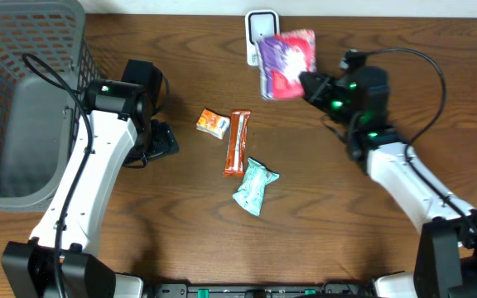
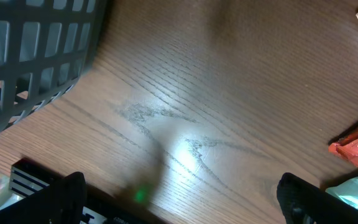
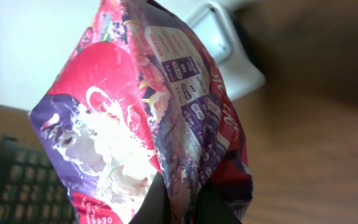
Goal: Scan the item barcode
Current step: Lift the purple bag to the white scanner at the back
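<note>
Pinched tight in the right hand (image 1: 306, 83), the pink-and-purple snack packet (image 1: 286, 54) hangs before the far white scanner (image 1: 257, 23); scan seemingly underway. Left hand (image 1: 162, 141) gapes wide, empty.

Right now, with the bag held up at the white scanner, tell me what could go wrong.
The right pincer pinches only one edge of the pink-and-purple bag, so it could slip or swing. The bag is creased, so its code may read badly or face away from the white scanner. From overhead it overlaps the scanner and might bump it.
</note>
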You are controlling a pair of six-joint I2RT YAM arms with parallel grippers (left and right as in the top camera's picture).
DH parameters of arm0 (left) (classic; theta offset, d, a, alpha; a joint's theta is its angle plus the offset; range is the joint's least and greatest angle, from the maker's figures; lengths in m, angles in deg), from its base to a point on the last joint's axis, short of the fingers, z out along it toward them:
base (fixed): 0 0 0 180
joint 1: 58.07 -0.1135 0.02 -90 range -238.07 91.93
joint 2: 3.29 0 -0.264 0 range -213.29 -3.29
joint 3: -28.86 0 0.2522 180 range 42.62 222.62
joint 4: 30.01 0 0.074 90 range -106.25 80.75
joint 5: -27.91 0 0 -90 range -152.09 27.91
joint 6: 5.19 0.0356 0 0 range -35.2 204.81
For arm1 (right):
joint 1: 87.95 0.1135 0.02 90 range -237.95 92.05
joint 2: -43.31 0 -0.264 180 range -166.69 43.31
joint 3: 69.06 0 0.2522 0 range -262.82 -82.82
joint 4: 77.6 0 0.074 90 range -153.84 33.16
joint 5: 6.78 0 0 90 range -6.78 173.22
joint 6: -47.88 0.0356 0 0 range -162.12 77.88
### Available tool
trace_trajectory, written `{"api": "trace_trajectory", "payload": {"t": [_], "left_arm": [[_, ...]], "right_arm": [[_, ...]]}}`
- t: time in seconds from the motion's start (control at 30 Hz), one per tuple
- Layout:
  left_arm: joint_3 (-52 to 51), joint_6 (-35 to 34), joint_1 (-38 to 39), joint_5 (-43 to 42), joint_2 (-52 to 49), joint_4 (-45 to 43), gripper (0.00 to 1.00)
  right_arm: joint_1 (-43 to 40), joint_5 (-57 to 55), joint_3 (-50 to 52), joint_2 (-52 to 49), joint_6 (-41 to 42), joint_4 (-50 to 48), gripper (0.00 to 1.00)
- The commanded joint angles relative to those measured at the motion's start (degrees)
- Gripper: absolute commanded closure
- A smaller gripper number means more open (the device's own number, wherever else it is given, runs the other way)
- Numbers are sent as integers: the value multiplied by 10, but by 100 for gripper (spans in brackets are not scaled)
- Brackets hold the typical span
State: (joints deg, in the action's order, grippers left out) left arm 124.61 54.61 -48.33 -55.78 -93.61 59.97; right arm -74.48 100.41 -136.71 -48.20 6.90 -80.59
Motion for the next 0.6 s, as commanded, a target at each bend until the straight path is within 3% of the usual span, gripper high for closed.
{"api": "trace_trajectory", "payload": {"t": [0.0, 0.13, 0.27, 0.43, 0.57], "left_arm": [[-2, -7, -3, 1, 2, 2, 2], [-2, -7, -3, 1, 2, 2, 2], [-2, -7, -3, 1, 2, 2, 2], [-2, -7, -3, 1, 2, 2, 2], [-2, -7, -3, 1, 2, 2, 2]], "right_arm": [[42, -153, -9, 0, 28, -33, 99], [63, -222, -37, -21, 37, -79, 99], [63, -230, -127, -86, 36, -61, 99], [62, -211, -311, -217, 24, 61, 99], [59, -212, -400, -281, 15, 137, 99]]}}
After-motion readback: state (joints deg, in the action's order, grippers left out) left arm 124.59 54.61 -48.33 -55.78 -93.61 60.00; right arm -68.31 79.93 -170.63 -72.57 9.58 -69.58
